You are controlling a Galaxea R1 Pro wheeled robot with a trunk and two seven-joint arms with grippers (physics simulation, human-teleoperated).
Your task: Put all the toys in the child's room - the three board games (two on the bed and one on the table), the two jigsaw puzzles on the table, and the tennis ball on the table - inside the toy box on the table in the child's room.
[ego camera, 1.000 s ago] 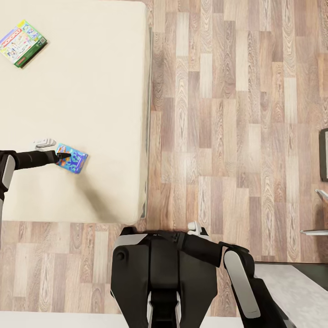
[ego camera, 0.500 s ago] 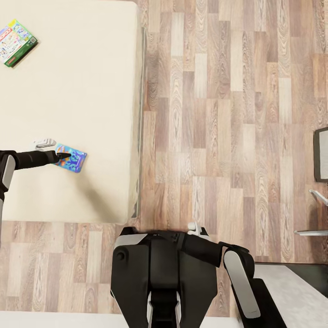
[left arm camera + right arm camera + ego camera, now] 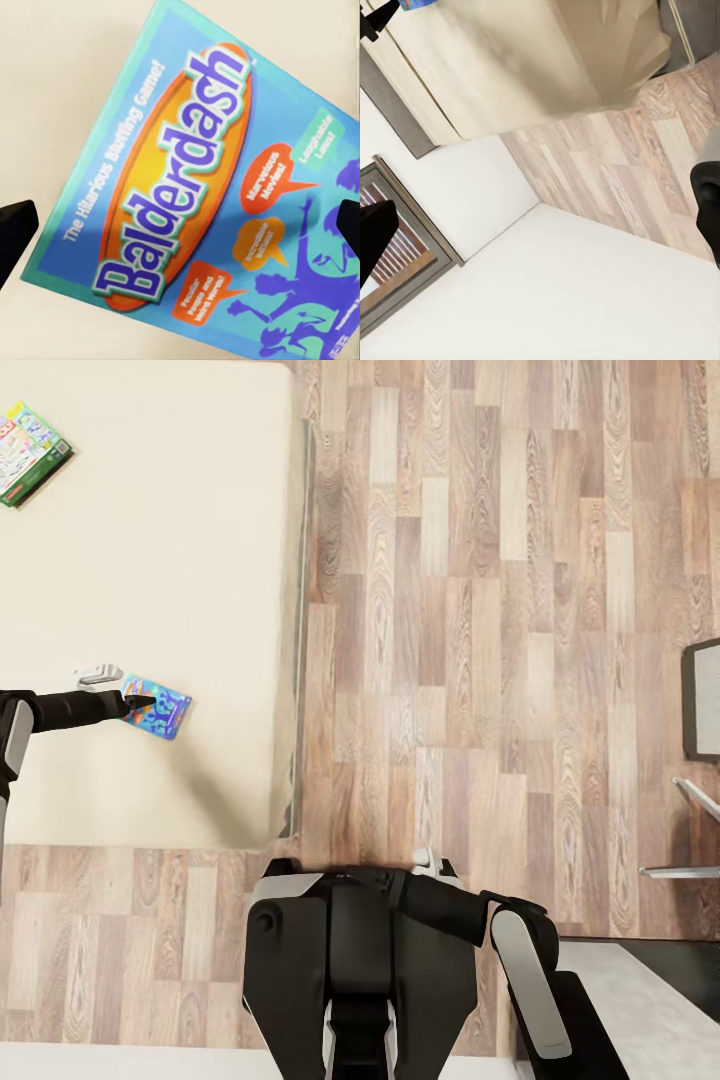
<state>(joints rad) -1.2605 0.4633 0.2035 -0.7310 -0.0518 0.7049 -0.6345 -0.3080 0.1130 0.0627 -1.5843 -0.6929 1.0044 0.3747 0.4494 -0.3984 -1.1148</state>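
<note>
Left gripper [image 3: 140, 703] is out over the bed [image 3: 200, 560], its tip on the near edge of the blue game [image 3: 157, 706]. In the left wrist view the blue game [image 3: 202, 202], a Balderdash box, lies flat between the two dark fingertips [image 3: 15, 236], which sit wide at opposite frame edges, off the box's sides; jaws wide, yet the game is held and moves with the gripper. Green-edged game [image 3: 28, 440] lies flat near the far left corner of the bed, well apart from the blue one. Right arm is folded close in front of the trunk, right gripper [image 3: 430, 860] low over the plank floor [image 3: 450, 610]; can't tell its opening from the head view. Right wrist view: dark fingertips [image 3: 375, 244] far apart at the frame edges, so wide and empty, with white wall [image 3: 585, 300], floor and bed beyond. Chair [image 3: 700, 760] at the right edge.
</note>
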